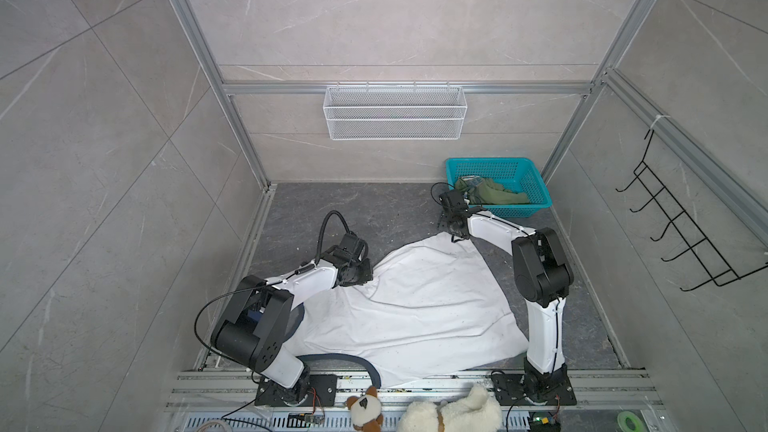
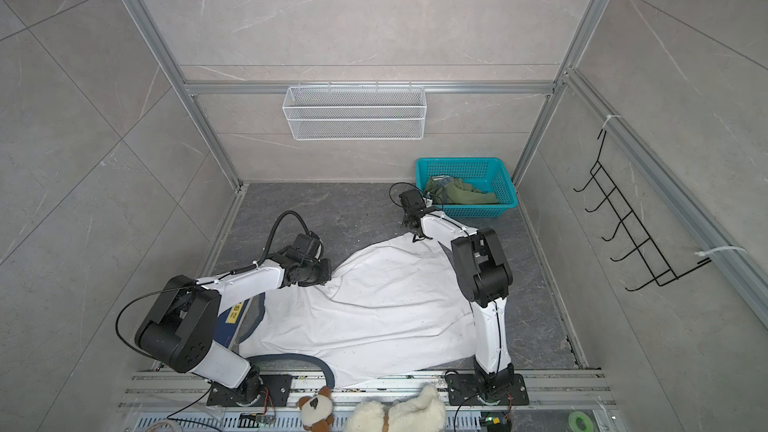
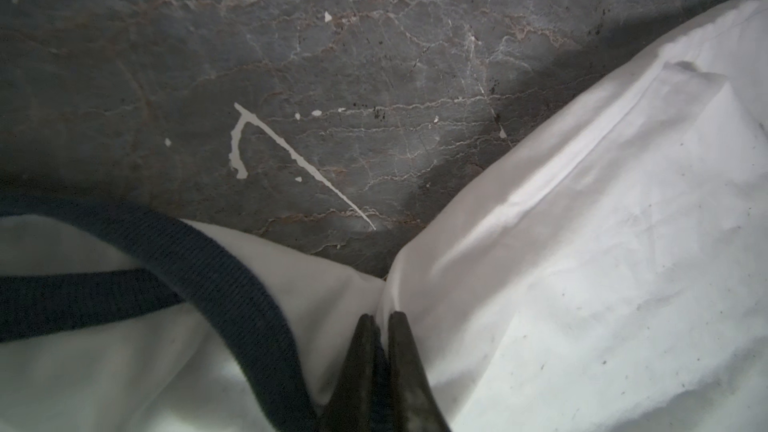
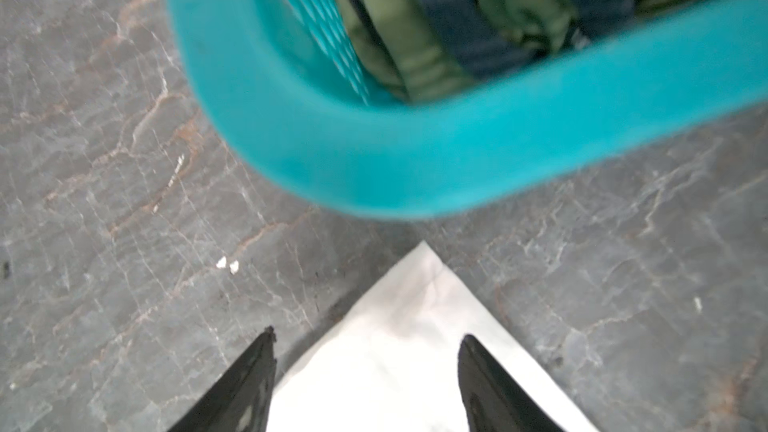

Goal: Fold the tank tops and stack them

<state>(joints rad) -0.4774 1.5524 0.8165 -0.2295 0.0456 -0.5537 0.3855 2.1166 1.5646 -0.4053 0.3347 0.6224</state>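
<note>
From my station no writing is legible. A yellow mark [image 2: 234, 312] on navy shows under the left arm, its letters too small to read, and a pale print on the olive top [image 1: 494, 195] is just as unclear.

The white top [image 1: 428, 309] lies spread on the worktop [image 1: 353, 209], its long axis running from near left to far right. Its navy trim [image 3: 232, 284] curls at the near left end; a plain pointed corner [image 4: 419, 280] aims far right, toward the basket [image 1: 498, 162].

The left jaws are pinched tight on a gather of white cloth at the top's left edge. The right jaws stand apart over that far corner, which lies flat between them, ungripped.

The olive top sits crumpled inside the teal basket at the worktop's far right, just beyond the corner.
</note>
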